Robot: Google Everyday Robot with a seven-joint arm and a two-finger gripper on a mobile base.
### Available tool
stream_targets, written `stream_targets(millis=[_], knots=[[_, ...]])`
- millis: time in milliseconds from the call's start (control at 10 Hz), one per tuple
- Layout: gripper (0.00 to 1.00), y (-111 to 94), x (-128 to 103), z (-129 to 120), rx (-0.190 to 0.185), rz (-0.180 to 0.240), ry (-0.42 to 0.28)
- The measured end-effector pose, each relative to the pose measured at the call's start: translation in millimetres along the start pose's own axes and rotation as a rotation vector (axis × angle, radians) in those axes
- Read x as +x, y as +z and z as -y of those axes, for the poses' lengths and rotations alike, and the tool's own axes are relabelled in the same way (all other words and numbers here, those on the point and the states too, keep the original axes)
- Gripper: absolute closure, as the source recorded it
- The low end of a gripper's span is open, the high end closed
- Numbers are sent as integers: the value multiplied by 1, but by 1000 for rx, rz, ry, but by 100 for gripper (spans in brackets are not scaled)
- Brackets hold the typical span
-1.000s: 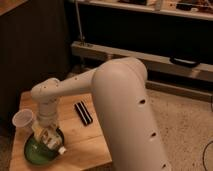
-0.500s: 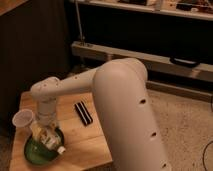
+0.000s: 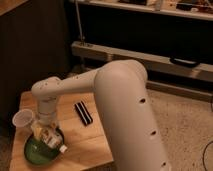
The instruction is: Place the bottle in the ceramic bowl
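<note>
The glossy green ceramic bowl (image 3: 39, 151) sits at the front left of the small wooden table (image 3: 85, 145). The pale plastic bottle (image 3: 51, 140) lies tilted over the bowl's right side, its white cap (image 3: 64, 148) at the bowl's rim. My gripper (image 3: 42, 131) hangs from the white arm directly over the bowl, at the bottle's upper end and touching or very near it.
A translucent white cup (image 3: 22, 119) stands just left of the gripper, behind the bowl. A black striped bar (image 3: 83, 113) lies on the table to the right. My large white arm (image 3: 125, 100) fills the middle of the view. A dark shelf unit stands behind.
The bottle and gripper sit about as high over the bowl as a second ago. Little has moved.
</note>
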Motion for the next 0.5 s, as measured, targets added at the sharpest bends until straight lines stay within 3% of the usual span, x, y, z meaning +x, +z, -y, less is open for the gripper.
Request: stream_targets(millis=[200,300,500], knots=[[20,-2,1,2,-81,22,-27],[20,-2,1,1,-102,27,-38],[20,-1,0,-1,-105,27,-43]])
